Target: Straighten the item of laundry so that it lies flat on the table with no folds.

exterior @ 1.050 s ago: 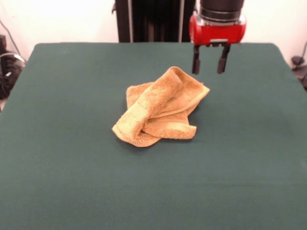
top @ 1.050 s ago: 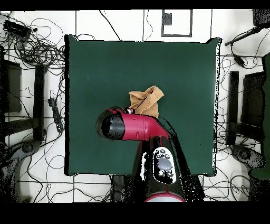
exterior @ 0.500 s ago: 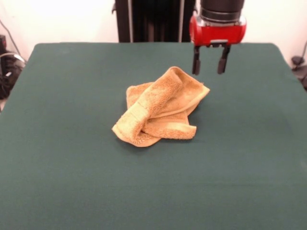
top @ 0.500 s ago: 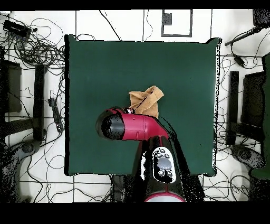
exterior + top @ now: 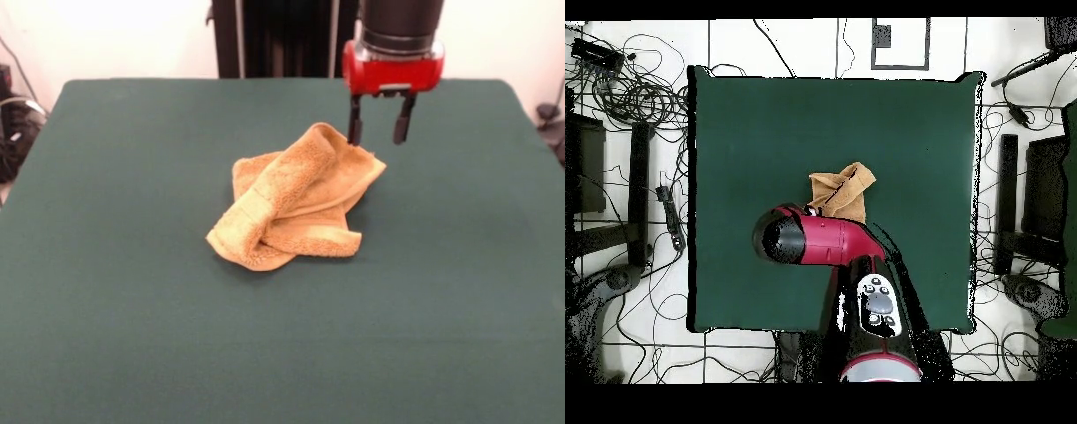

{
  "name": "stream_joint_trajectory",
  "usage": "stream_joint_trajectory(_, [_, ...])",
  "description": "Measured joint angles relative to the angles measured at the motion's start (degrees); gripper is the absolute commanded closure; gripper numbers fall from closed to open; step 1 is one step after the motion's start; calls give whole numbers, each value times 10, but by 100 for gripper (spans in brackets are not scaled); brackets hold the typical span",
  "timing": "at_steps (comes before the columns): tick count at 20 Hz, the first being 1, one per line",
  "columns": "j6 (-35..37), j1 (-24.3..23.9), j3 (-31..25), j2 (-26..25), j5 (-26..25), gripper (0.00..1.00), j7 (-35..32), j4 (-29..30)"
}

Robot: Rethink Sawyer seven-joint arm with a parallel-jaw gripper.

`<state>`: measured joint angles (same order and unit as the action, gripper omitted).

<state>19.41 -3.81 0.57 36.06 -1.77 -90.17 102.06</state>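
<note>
Front view: towel (image 5: 296, 199) below-left of tool (image 5: 380, 134)

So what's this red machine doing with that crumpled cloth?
A red robot arm is working on a small orange towel that lies bunched up and folded over itself in the middle of a green table. Its claw is open and hangs just above the towel's far corner, not gripping it. The towel is not yet spread flat.

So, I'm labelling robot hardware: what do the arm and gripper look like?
The gripper has two slim black fingers under a glossy red housing topped by a black cylinder. From overhead, the arm is red with a black round end; a grey button panel sits near its base.
</note>
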Motion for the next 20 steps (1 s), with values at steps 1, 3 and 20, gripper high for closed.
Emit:
stream_joint_trajectory(1, [-4,-2,0,-4,0,0,0,0])
stream_joint_trajectory(3, [-12,-8,0,-17,0,0,0,0])
stream_joint_trajectory(20, [-25,-14,-5,-75,-48,0,0,-4])
